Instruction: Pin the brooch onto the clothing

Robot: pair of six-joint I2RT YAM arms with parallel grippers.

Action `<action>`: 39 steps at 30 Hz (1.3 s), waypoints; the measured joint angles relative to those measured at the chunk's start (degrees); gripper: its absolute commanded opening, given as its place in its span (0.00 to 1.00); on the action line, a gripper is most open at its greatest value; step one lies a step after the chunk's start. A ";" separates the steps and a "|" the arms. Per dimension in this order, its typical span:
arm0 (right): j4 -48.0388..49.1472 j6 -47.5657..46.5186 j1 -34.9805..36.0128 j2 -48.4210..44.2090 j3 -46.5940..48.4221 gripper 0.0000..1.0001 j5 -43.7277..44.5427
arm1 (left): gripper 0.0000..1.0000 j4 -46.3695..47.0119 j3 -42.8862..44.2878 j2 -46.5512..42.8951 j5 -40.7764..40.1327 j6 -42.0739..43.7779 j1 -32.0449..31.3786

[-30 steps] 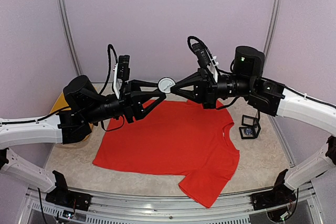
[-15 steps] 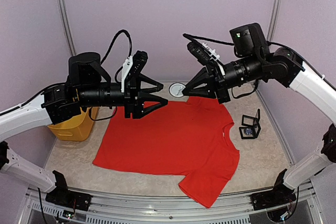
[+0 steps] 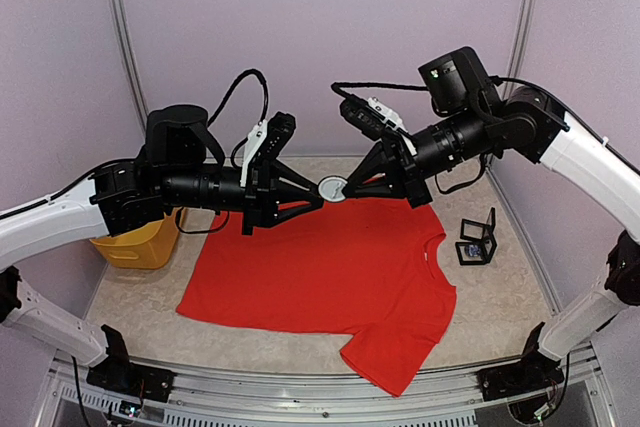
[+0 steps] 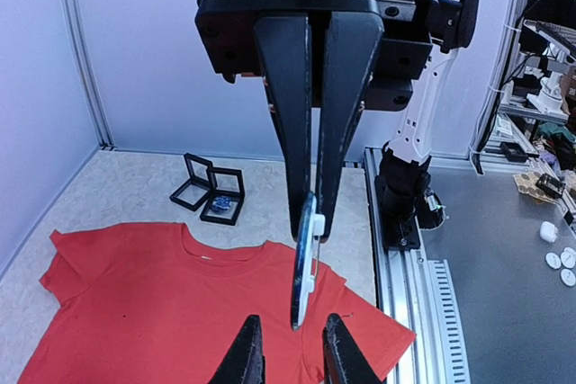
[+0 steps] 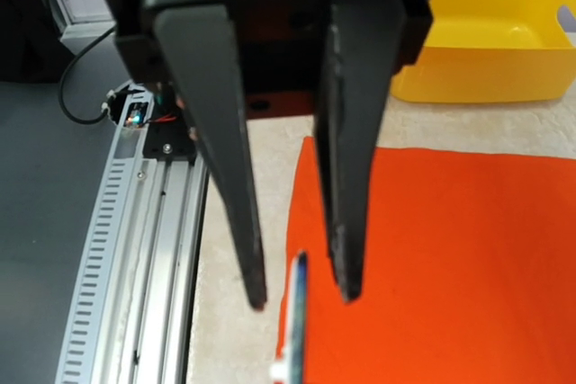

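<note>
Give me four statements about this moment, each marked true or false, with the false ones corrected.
1. The right gripper is clamped on the brooch. True.
2. The T-shirt is stuffed in the yellow bin. False: it lies spread flat on the table, and the bin stands beside it.
3. The left gripper is open, facing the brooch. True.
4. The brooch is pinned to the T-shirt. False: it is held up in the air above the shirt, between the two grippers.
</note>
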 measured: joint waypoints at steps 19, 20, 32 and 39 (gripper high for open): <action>-0.24 -0.96 0.63 0.70 0.04 0.00 0.24 | 0.00 2.14 0.68 0.59 1.27 -1.51 -0.11; -0.24 -0.96 0.63 0.68 0.04 0.00 0.26 | 0.00 2.14 0.68 0.59 1.42 -1.53 -0.15; 23.43 5.79 0.17 -10.73 -24.02 0.84 2.58 | 0.00 11.39 -5.16 -1.49 0.26 -3.96 -0.57; 56.85 19.17 0.13 -19.10 -43.82 0.77 3.10 | 0.00 15.41 -5.68 -1.70 0.22 -4.20 -1.36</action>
